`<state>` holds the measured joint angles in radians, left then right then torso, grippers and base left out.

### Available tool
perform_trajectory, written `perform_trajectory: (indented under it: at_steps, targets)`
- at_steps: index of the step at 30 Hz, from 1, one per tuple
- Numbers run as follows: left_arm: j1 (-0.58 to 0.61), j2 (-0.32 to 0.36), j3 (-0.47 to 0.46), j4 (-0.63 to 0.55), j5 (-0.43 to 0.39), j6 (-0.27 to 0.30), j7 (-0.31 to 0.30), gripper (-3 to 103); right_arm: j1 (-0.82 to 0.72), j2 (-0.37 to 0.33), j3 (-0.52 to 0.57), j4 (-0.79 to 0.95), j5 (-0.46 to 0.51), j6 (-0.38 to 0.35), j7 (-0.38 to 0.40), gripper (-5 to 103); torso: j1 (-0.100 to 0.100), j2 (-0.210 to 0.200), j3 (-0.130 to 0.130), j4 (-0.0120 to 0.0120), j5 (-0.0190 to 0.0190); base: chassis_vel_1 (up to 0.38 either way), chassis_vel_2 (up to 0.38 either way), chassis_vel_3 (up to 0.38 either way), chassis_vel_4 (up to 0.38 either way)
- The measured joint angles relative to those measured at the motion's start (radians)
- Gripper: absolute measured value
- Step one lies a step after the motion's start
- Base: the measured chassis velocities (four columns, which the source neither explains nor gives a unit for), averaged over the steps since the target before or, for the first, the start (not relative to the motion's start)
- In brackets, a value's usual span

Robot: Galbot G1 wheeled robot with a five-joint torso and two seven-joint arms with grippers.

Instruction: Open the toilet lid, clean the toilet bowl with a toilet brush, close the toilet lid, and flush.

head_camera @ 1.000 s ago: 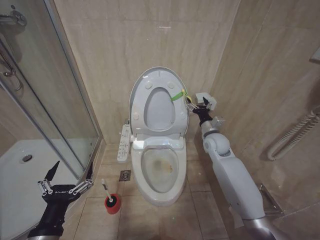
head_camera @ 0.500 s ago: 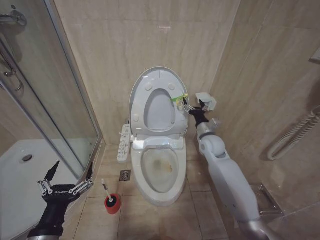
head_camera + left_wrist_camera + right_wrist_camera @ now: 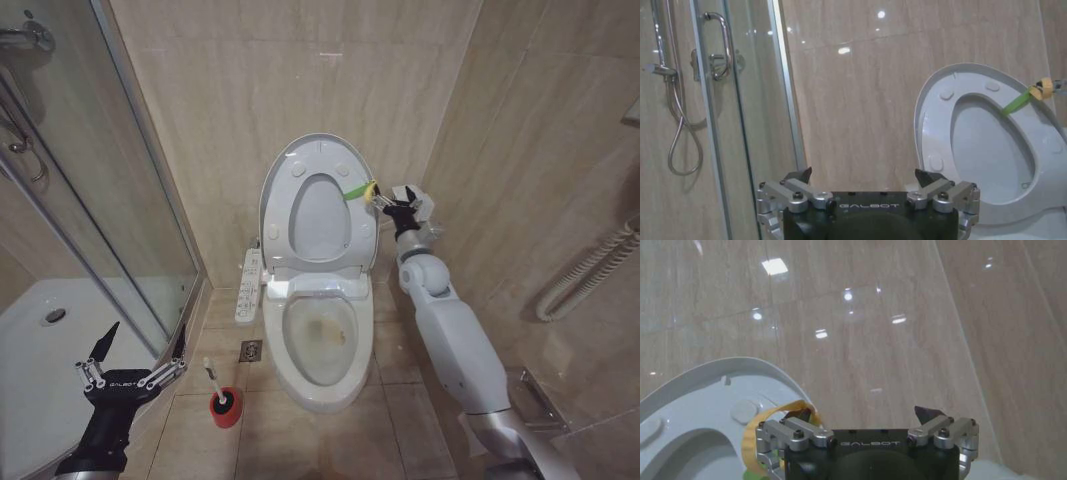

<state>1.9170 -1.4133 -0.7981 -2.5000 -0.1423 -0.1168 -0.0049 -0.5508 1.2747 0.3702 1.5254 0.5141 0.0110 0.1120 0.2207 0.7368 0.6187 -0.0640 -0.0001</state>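
The toilet lid [image 3: 315, 215] stands raised against the back wall, its recessed underside facing me. A green and yellow strap loop [image 3: 360, 190] hangs on its right edge. My right gripper [image 3: 387, 207] is open right beside that edge. In the right wrist view the loop [image 3: 773, 415] lies around one finger of that gripper [image 3: 867, 412], next to the lid's rim [image 3: 713, 385]. Below, the toilet bowl [image 3: 320, 340] lies uncovered with brownish stains. The toilet brush [image 3: 211, 377] stands in a red holder [image 3: 225, 408] on the floor. My left gripper [image 3: 148, 335] hovers open, low and left of the holder.
A glass shower door [image 3: 110, 200] and a white shower tray [image 3: 40, 330] fill the left side. A control panel [image 3: 248, 285] hangs at the toilet's left, with a floor drain [image 3: 250, 350] below it. A ribbed hose [image 3: 590, 270] runs along the right wall.
My right arm has shifted, and its gripper has edged slightly up and right beside the lid's right edge. The lid stays raised. The left arm has not moved.
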Motion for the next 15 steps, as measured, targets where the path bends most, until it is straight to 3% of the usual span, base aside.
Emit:
perform_trajectory:
  at_steps: [15]
  targets:
    - [0.000, 0.000, 0.000, 0.000, 0.000, 0.000, 0.000, 100, -0.043, -0.071, -0.047, 0.033, 0.015, 0.030, -0.067, 100, 0.000, 0.000, 0.000, 0.0002, 0.0001, 0.000, 0.000, 0.000, 0.000]
